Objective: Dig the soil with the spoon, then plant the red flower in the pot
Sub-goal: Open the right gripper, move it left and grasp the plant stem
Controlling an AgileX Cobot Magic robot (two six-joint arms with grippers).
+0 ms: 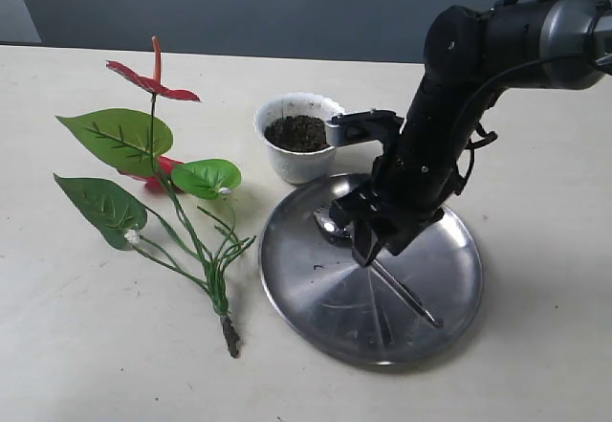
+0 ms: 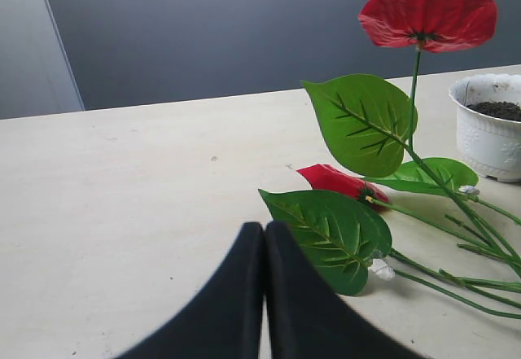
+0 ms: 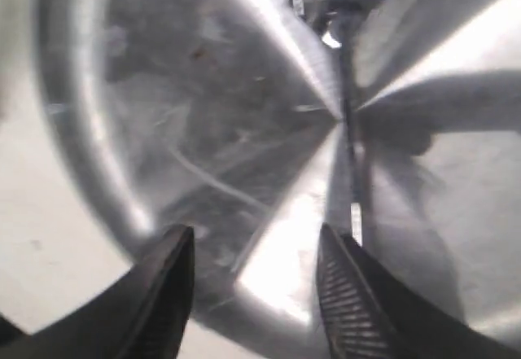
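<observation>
The spoon (image 1: 406, 293) lies flat in the steel plate, its bowl toward the pot and partly hidden behind my right gripper (image 1: 368, 253). That gripper hangs open just above the plate with nothing between its fingers; in the right wrist view (image 3: 256, 237) the spoon handle (image 3: 350, 123) runs along just outside one finger (image 3: 346, 294). The white pot (image 1: 298, 162) stands behind the plate, filled with dark soil (image 1: 297, 133). On the table to the left lies the red flower (image 1: 153, 82). My left gripper (image 2: 263, 230) is shut and empty, well above the table beside a leaf (image 2: 330, 229).
The big round steel plate (image 1: 449, 250) sits front right of the pot, and its rim (image 3: 98, 155) shows in the right wrist view. The pot (image 2: 488, 135) stands past the flower's leaves in the left wrist view. A grey wall runs behind the table.
</observation>
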